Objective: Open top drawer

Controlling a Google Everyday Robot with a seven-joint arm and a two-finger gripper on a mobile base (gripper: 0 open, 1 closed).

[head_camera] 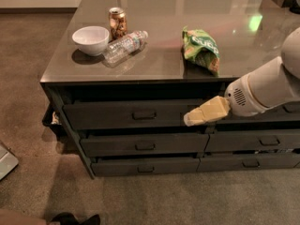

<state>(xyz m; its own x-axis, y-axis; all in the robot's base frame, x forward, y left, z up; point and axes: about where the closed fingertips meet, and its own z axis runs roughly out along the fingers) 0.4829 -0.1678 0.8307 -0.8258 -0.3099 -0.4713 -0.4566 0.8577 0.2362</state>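
I am holding my claw before the right end of the top drawer, just under the bench edge, right of its loop handle. I cannot tell how wide the claw is standing.

The claw hangs close against the front of the top drawer, to the right of its handle. The stretch of drawer front between claw and handle is open. The counter edge runs just above, limiting room overhead. A bowl, can, bottle and chip bag sit up on the counter, away from the drawer face. The floor before the drawers lies open, with a dark shape at the lower edge.
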